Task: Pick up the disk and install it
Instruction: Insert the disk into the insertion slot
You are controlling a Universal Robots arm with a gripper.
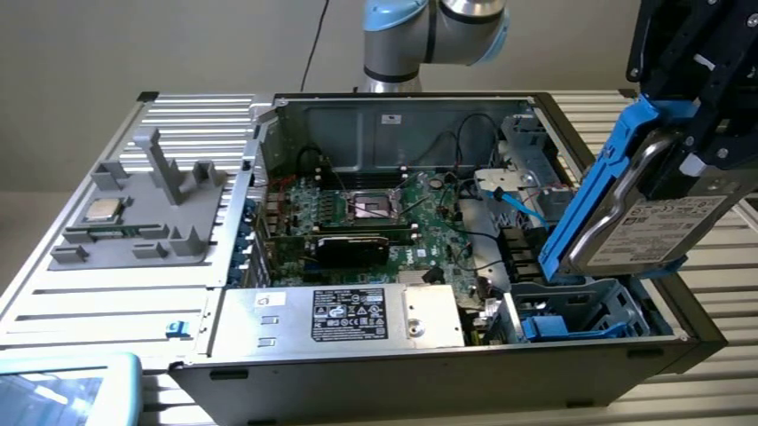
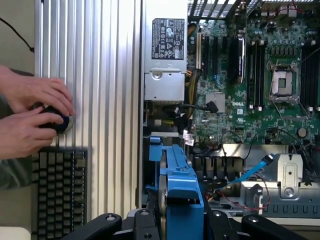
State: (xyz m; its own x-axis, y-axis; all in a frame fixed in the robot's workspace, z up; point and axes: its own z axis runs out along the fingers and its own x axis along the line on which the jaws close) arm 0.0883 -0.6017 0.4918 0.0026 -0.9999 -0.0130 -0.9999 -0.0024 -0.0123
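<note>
I see gripper [image 1: 697, 164] clamped on disk [image 1: 640, 226]; disk hangs on edge, tilted, over blue drive cage [image 1: 587, 311] at exterior view's right of open computer case [image 1: 391, 377]. My judgement: stiff, fairly heavy, shock-sensitive; grip metal flanks, since plastic frame may flex

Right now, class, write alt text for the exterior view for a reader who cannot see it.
The gripper holds the blue-framed disk tilted above the drive bay of an open computer case, at the exterior view's right. The motherboard lies exposed inside.
</note>
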